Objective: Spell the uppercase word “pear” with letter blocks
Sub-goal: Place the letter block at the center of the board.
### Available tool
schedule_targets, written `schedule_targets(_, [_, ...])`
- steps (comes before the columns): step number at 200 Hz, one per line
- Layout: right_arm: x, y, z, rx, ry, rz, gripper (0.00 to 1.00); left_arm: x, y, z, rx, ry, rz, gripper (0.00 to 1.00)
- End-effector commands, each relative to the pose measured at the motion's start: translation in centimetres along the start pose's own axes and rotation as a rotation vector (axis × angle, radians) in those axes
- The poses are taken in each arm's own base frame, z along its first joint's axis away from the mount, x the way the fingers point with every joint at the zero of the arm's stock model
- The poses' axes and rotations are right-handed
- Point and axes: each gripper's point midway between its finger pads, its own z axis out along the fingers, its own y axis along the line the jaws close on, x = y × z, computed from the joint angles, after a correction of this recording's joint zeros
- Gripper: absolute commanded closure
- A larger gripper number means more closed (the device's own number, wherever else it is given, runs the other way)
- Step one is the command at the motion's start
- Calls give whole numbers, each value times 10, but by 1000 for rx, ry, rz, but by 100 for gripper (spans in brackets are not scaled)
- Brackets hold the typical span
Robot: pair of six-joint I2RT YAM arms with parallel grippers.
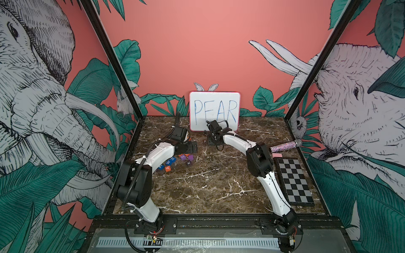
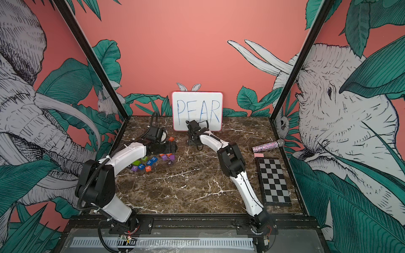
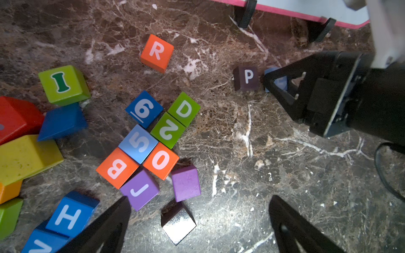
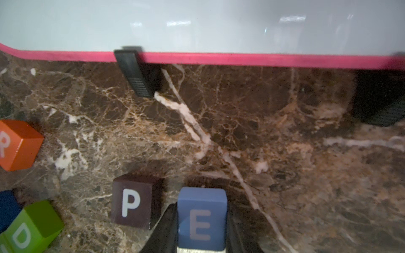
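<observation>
The dark brown P block (image 4: pixel 131 202) rests on the marble table in front of the whiteboard. Right beside it is the blue E block (image 4: pixel 201 219), with my right gripper (image 1: pixel 210 142) shut on it and one finger pressed against each side. The orange-red R block (image 3: pixel 156 52) lies alone, off to the P's side. In both top views the orange-red A block (image 1: pixel 168 168) sits among the loose cubes near my left arm. My left gripper (image 3: pixel 200 208) hovers open over the edge of that pile, holding nothing.
The whiteboard (image 1: pixel 214 111) reading PEAR stands on black feet at the back. Other cubes, among them 6, D, 2, 5, B, O, J (image 3: pixel 140 189), H and I, cluster on the left. A glitter microphone (image 1: pixel 285 146) and a checkerboard (image 1: pixel 293 181) lie on the right.
</observation>
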Motion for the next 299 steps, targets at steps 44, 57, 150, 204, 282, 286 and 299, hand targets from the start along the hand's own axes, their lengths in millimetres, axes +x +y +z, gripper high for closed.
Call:
schedule_targets(44, [-7,1,1,-2,-20,18,62,-5,2,-14,2,-42,-12,1])
schedule_targets(57, [-6,1,2,-3,-18,19,60,-5,2,-14,4,-43,-13,1])
schedule_targets(150, [-33,9,-38,-34,-88,12,55,-5,2,-23,7,-57,-32,1])
schedule_targets(204, [-32,17,-74,-95,-131,-48,43,11,11,-35,-19,-44,-52,1])
schedule_targets(282, [-2,16,-100,-78,-173,-253,1,51,57,-51,-113,25,-125,1])
schedule_targets(286, [-2,18,-100,-82,-173,-258,1,53,59,-51,-119,32,-131,1])
schedule_targets(299, [1,20,-101,-95,-175,-274,1,59,65,-52,-139,48,-144,1])
